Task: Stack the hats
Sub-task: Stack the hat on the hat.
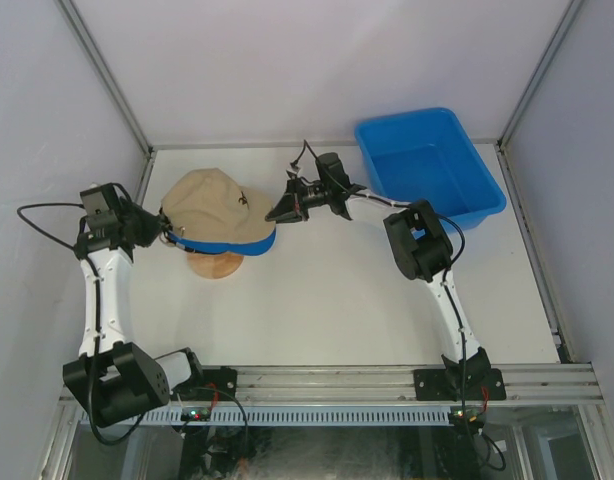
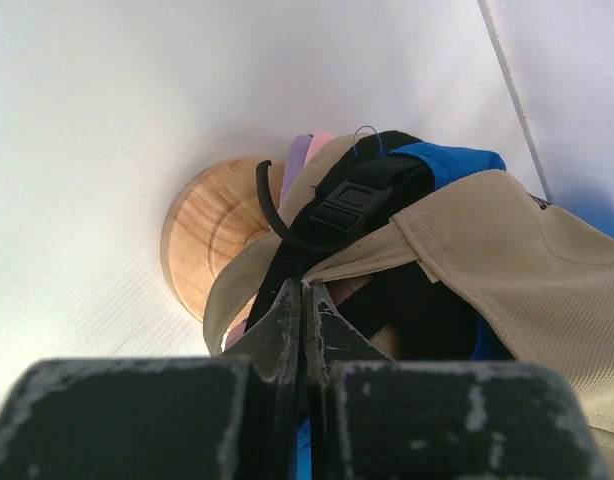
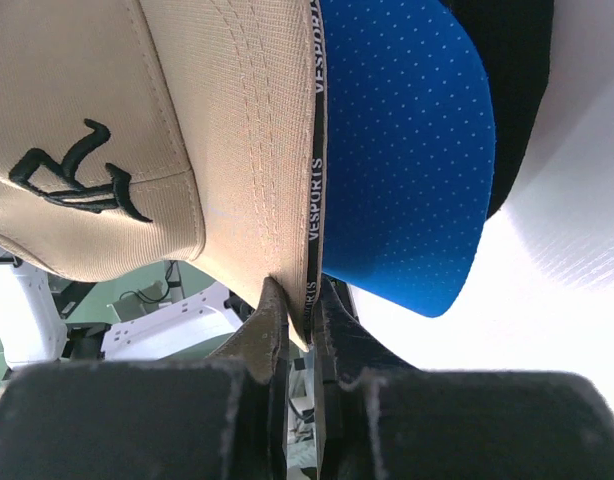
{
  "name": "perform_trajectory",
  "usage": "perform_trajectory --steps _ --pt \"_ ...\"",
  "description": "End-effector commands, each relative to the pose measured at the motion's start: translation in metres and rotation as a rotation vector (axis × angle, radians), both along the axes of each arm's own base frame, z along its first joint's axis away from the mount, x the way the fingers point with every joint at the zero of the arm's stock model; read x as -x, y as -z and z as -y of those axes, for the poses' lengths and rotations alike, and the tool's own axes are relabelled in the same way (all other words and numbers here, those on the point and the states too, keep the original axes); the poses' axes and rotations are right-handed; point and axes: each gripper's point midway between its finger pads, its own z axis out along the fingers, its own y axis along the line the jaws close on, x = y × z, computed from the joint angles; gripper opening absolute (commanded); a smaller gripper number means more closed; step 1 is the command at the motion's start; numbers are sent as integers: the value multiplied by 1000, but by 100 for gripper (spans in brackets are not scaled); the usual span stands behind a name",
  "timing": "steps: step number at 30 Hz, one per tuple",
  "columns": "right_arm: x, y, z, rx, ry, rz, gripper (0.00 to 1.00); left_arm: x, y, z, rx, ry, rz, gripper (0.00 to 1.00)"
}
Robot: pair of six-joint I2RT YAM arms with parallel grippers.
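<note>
The hats are stacked on a round wooden stand (image 1: 215, 264), with the tan hat (image 1: 215, 203) on top and a blue brim (image 1: 232, 246) showing under it. My left gripper (image 1: 167, 229) is shut on the tan hat's rear band (image 2: 367, 258) at the back of the stack. There a black buckle strap (image 2: 352, 200), a blue hat (image 2: 449, 162) and lavender and pink edges (image 2: 309, 150) show above the wooden stand (image 2: 209, 235). My right gripper (image 1: 278, 212) is shut on the front edge of the tan brim (image 3: 257, 150). The blue brim (image 3: 407, 150) and a black hat (image 3: 519, 90) lie beneath it.
A blue plastic bin (image 1: 473, 160) stands at the back right of the white table (image 1: 347, 300), close behind the right arm's elbow (image 1: 419, 240). Metal frame posts rise at the table's back corners, and a rail runs along the near edge.
</note>
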Motion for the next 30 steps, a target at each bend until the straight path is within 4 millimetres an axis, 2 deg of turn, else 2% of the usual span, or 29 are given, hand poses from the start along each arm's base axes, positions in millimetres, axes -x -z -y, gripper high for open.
perform_trajectory --steps 1,4,6,9,11,13,17,21,25,30 --pt "10 41 2 126 51 -88 0 37 19 -9 -29 -27 -165 0" --pt "10 24 2 88 51 -89 0 37 -1 -11 -22 -52 -98 0" --pt "13 20 2 77 43 -90 0 36 -10 -10 -3 -54 -58 0" --pt "19 23 2 83 36 -96 0 35 -17 -6 26 -52 -16 0" --pt "22 28 3 97 33 -96 0 35 -14 -2 50 -41 -6 0" --pt "26 38 4 127 27 -104 0 35 -5 2 74 -28 -13 0" --pt "33 63 5 169 15 -130 0 37 26 13 141 5 -66 0" --pt "38 79 4 206 9 -135 0 45 53 14 151 11 -134 0" --pt "40 90 0 252 -2 -130 0 50 70 15 152 16 -178 0" --pt "43 107 -2 314 -2 -140 0 54 81 15 150 24 -216 0"
